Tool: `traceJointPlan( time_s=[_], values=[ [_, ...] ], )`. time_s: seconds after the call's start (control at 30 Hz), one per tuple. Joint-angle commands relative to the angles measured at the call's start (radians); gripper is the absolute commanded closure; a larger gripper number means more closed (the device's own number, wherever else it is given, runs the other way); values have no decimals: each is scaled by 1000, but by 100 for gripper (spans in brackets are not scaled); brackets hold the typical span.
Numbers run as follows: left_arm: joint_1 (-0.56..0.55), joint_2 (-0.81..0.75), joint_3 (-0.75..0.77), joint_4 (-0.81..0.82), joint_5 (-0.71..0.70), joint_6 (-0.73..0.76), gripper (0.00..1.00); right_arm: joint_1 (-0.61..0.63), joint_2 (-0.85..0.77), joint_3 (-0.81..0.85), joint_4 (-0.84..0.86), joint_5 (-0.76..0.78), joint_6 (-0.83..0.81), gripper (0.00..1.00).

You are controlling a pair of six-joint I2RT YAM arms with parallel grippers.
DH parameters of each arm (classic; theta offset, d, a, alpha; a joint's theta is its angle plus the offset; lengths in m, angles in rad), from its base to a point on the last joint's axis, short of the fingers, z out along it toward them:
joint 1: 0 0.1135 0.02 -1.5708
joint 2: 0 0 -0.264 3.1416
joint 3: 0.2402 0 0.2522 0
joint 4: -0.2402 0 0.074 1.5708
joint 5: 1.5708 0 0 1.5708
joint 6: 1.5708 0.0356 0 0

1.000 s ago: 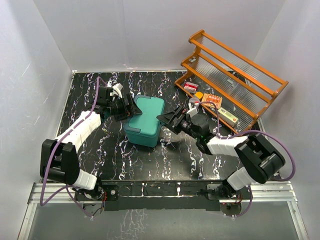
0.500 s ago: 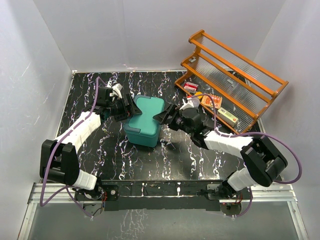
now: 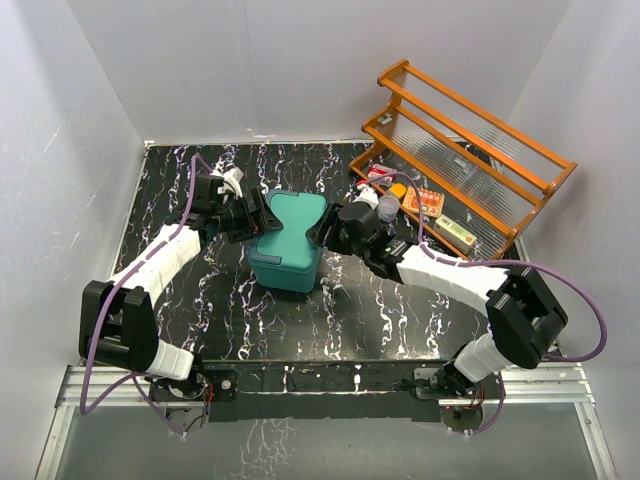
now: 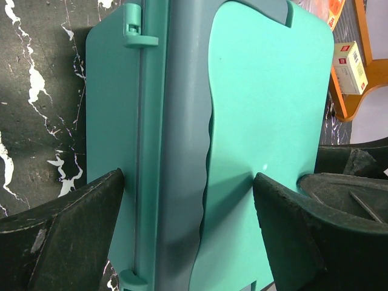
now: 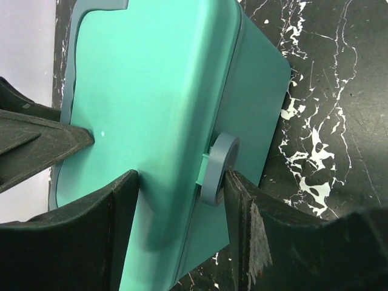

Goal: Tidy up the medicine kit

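**Right gripper arrives at latch**

My right gripper (image 5: pixel 182 182) sits half open, its fingers straddling the front latch (image 5: pixel 217 165) and holding nothing. A second ago it was open wider. My left gripper (image 4: pixel 188 177) stays clamped across the hinge edge of the medicine kit (image 3: pixel 288 242), which stands on the table (image 3: pixel 230 320) with its lid (image 5: pixel 151 79) shut. Unlatching looks next.

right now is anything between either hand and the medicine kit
Nothing visible does. The left hand straddles the medicine kit at its hinge edge, and the right hand straddles its front latch.
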Motion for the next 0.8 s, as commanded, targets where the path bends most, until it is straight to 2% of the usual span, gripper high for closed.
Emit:
traceJointPlan(
  time_s=[0.0,0.17,0.5,0.57,0.77],
  values=[
    [-13,-6,-41,-97,4,34,16,28,21,75,-21,18,-30,55],
    [-13,-5,-42,-98,1,34,16,39,41,131,-104,46,-52,64],
    [-12,-2,-44,-101,-8,34,16,47,65,166,-136,27,-72,68],
    [-13,-1,-44,-101,-9,36,16,47,72,152,-117,4,-69,65],
    [-13,-3,-45,-104,-7,36,16,44,104,132,-71,-66,-47,46]
  ],
)
